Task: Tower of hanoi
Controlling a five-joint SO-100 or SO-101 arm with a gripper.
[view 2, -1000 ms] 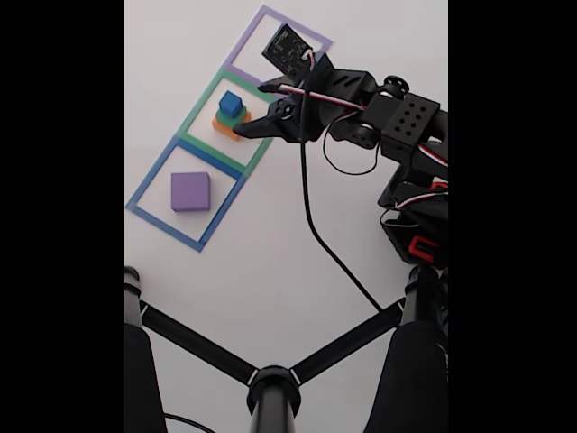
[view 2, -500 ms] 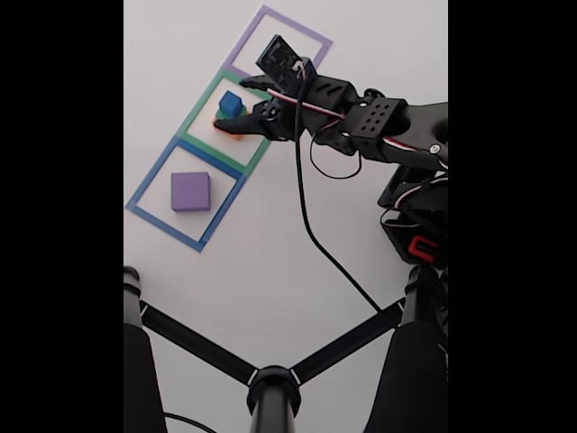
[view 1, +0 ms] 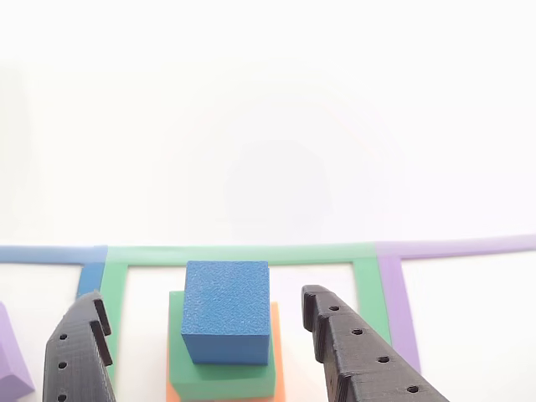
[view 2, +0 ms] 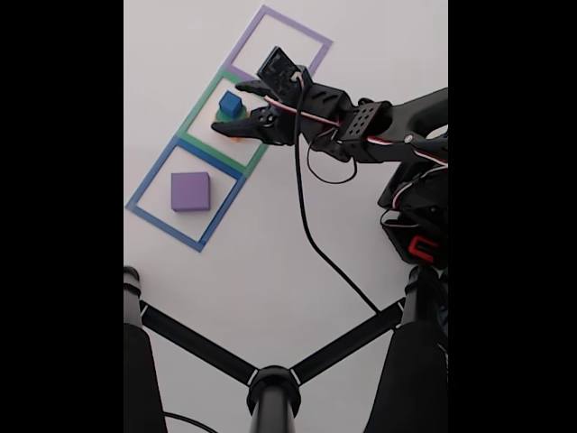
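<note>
So the puzzle looks about half done. The purple block (view 2: 190,191) sits alone in the blue tape square (view 2: 144,186), well off to one side of the fingers (view 1: 205,322), while the other three are stacked in the green tape square (view 2: 196,111): blue cube (view 1: 226,311) on the green block (view 1: 219,378) on the orange block (view 1: 277,352). The purple tape square (view 2: 309,33) holds nothing yet. That leaves the stack of three to shift.

The fingers are spread wide with nothing in them, one on each side of the blue cube, not touching it. There's a visible gap on both sides, so lining up looks easy enough. Beyond the fingertips the white desk (view 1: 268,126) is open, and the only nearby neighbour is the purple block, just past the left finger in the other view.
</note>
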